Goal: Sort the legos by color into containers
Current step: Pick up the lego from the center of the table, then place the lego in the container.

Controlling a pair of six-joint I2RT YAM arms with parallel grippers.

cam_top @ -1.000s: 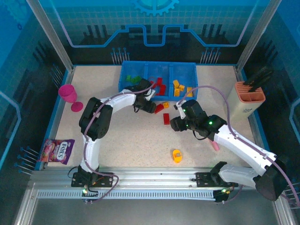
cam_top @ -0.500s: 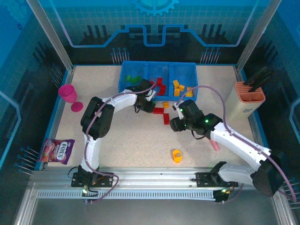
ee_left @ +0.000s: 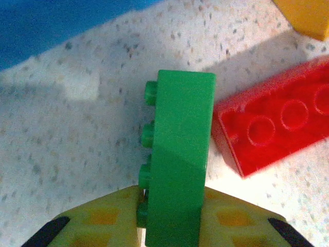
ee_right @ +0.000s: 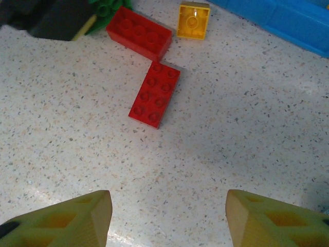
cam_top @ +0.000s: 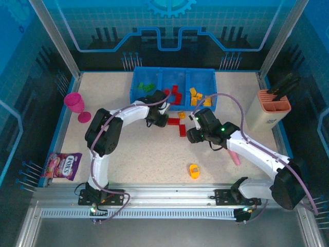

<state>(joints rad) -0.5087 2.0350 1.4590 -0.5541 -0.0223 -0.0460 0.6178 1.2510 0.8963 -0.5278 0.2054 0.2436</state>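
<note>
Top view, upper centre: the blue tray (cam_top: 172, 73), whose three containers hold green (left), red (middle) and yellow-orange (right) legos. Just below its front wall lie the unsorted pieces.

Left gripper (ee_left: 172, 218): its jaws were apart a second ago and have since clenched on a green brick (ee_left: 180, 144), which stands on edge on the tabletop with its studs facing frame left. The pick appears secured, and the brick belongs in the left container (cam_top: 145, 86).

Right gripper (ee_right: 167, 221): released and empty, it has shifted towards two red bricks (ee_right: 154, 94) and a yellow brick (ee_right: 193, 20).

A stray yellow-orange piece (cam_top: 194, 170) sits lower centre.

Hidden: the left wrist covers the green brick in the top view, and the brick's lower end is cut off by the wrist frame.
</note>
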